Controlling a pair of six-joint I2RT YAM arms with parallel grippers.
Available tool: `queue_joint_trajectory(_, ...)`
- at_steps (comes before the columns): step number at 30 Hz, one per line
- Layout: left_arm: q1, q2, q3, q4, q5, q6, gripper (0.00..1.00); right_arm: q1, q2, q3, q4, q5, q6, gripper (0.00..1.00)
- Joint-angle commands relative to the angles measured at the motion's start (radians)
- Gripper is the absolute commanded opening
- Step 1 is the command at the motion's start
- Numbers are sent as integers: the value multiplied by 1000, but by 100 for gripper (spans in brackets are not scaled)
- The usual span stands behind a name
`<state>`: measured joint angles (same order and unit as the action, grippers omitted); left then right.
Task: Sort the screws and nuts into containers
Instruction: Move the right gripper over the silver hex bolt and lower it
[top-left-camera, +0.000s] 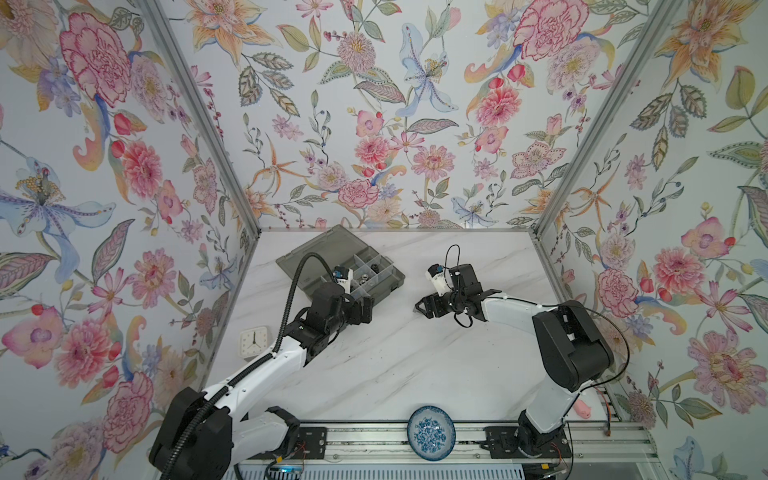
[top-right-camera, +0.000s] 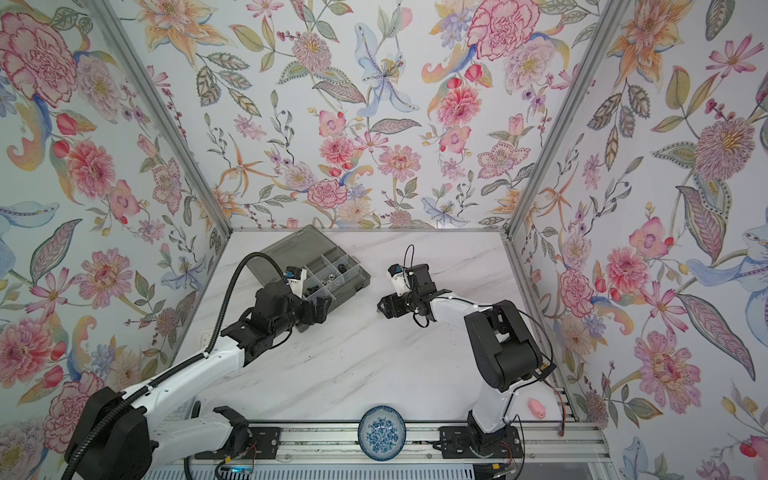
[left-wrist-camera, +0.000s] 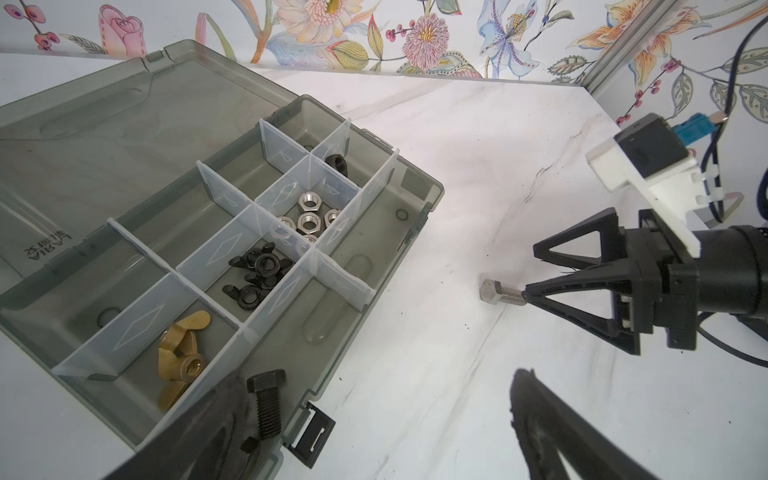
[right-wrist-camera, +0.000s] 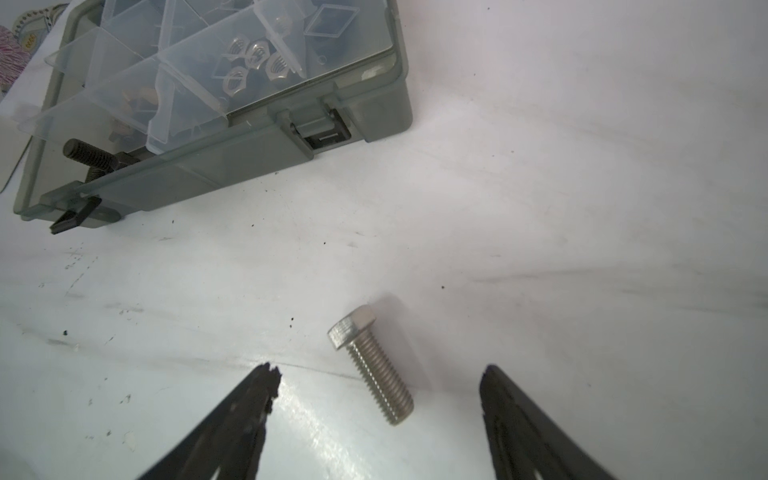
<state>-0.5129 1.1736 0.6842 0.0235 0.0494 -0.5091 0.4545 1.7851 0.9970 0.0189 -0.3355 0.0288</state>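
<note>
My left fingers (left-wrist-camera: 540, 419) open over box (left-wrist-camera: 361, 316), black bolt (left-wrist-camera: 266, 401) inside; my right fingers (right-wrist-camera: 245, 411) open, silver bolt (right-wrist-camera: 374, 365) between them on tabletop (right-wrist-camera: 582, 208).

Pastel floral wallpaper panels (top-left-camera: 374, 124) in silver aluminium framing (top-left-camera: 205, 124) enclose a white, grey-veined marble-look tabletop (top-left-camera: 415, 365), perhaps dirt-specked beneath the fingers (right-wrist-camera: 232, 428); lighting is soft, even.

1. I see the organizer box (top-left-camera: 320, 253) at the back left of the table (top-left-camera: 415, 365).
2. One bolt (right-wrist-camera: 371, 362) lies right of it, between the fingertips of the right gripper (right-wrist-camera: 378, 374).
3. A second bolt (left-wrist-camera: 266, 409) lies in the box's long compartment.
4. The dish (top-left-camera: 431, 432) sits at the front edge.
</note>
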Motion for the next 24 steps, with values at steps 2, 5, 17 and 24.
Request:
queue_joint_trajectory(2, 20, -29, -42, -8, 12, -25, 99, 27, 33, 39, -58, 74, -53, 81)
queue_joint_trajectory(5, 24, -36, -53, -8, 12, -28, 99, 37, 53, 52, -78, 83, -65, 80)
queue_joint_trajectory(17, 35, -37, -57, -7, 19, -29, 99, 82, 94, 81, -144, 104, -109, 78)
queue_joint_trajectory(24, 40, -38, -61, -6, 18, -28, 99, 93, 97, 77, -151, 101, -118, 69)
